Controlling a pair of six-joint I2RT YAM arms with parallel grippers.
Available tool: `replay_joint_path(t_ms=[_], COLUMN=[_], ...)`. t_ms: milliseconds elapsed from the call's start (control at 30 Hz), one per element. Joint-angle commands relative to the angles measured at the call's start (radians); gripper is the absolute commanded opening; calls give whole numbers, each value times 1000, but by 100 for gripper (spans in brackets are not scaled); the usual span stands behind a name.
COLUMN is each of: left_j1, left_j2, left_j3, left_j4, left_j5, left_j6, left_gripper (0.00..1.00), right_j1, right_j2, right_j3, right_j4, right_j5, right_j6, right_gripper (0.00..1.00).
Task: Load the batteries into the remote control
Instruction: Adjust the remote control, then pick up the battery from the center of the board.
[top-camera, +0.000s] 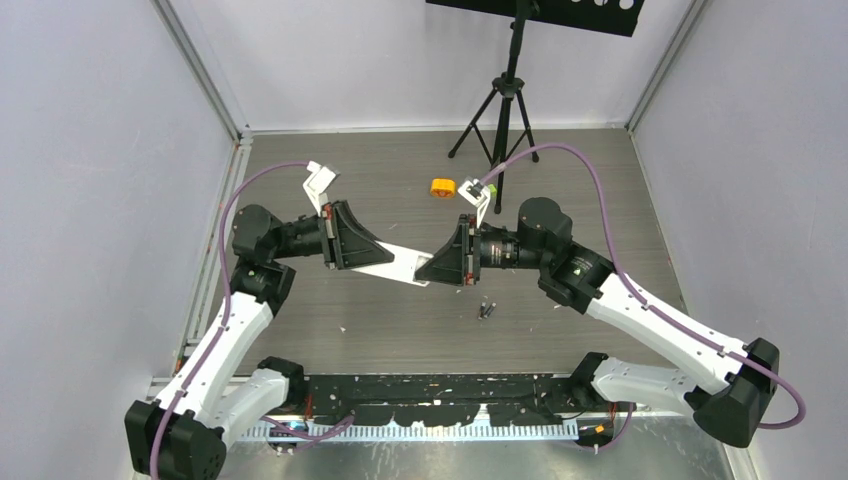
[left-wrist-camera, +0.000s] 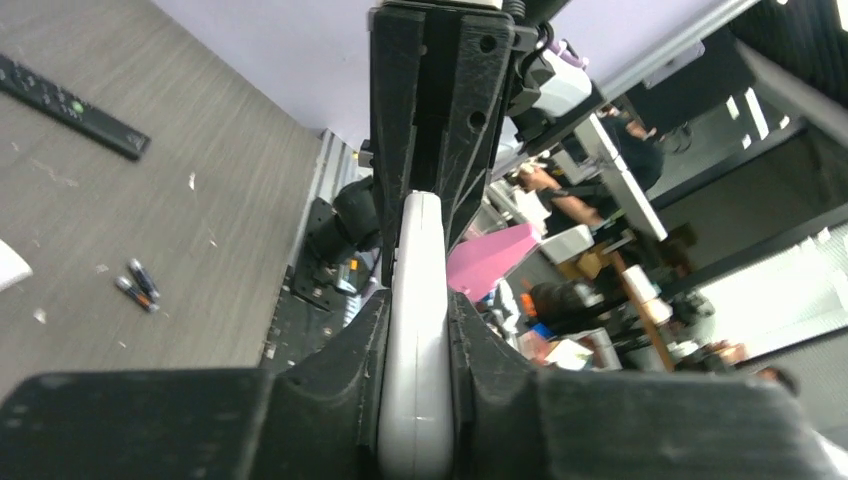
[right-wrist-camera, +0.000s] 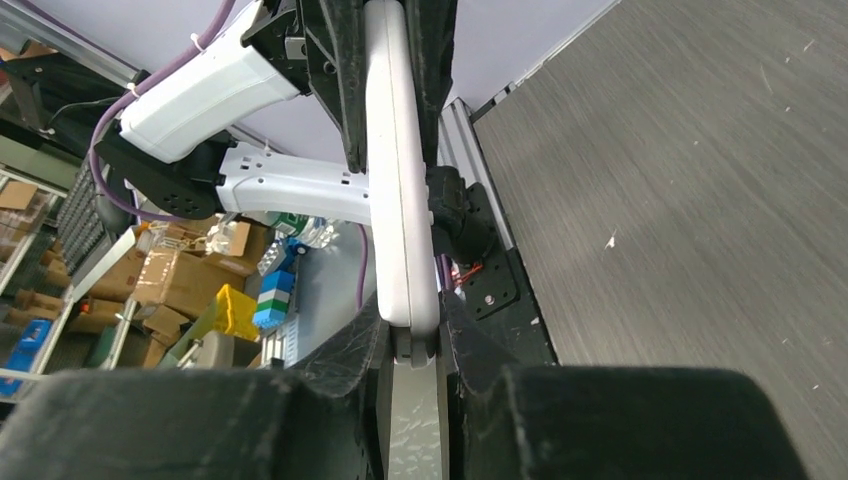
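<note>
Clearly the loading itself has not begun. The slim white plastic remote control (top-camera: 400, 268) hangs in the air above the grey wood-grain desk (top-camera: 380, 335), stretched between the two arms. The left hand (top-camera: 372, 258) is closed narrow on one end of it; in the left wrist view its black fingers (left-wrist-camera: 350, 350) press against both flat sides of the white body. The right hand (top-camera: 432, 270) clamps the opposite end in the same narrow way, its fingers (right-wrist-camera: 470, 350) hugging the rounded tip. A grey strip sits between those fingers just below the tip, and I cannot tell whether it is part of the remote or a loose cover.

The batteries (top-camera: 486, 310), small dark thin cylinders, lie together on the desk, just in front of the right hand and well below the remote; the left wrist view shows two of them side by side (left-wrist-camera: 138, 283). None is in a hand or in the remote. Whether the battery compartment is open cannot be told from these views.

By my judgement, what is done is the lifting and sharing of the remote. Left to do are exposing the compartment, if it is shut, then fetching each battery and seating it.
</note>
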Motion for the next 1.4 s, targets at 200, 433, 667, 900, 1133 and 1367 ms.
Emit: replay_joint_path(t_ms=[200, 433, 667, 900, 1133, 1367], left_j1=[-53, -53, -53, -53, -53, -53], left_j2=[-85, -133, -139, -136, -105, -93], left_j3=[44, 108, 69, 35, 20, 13], left_j4=[-250, -626, -668, -638, -579, -562], left_j5=[-56, -473, -689, -676, -580, -564], left_j6=[296, 574, 590, 576, 550, 539], left_gripper=[0, 0, 0, 0, 0, 0], right_j1=[-14, -25, -25, -25, -25, -25], right_j2=[-37, -110, 19, 201, 299, 386], right_j3=[39, 2, -2, -12, -88, -95], right_j4=[-82, -211, -561, -832, -802, -726], right_j5=[190, 455, 917, 1055, 1003, 975], right_j6=[-36, -15, 180, 347, 386, 378], right_gripper=[50, 70, 66, 47, 44, 39])
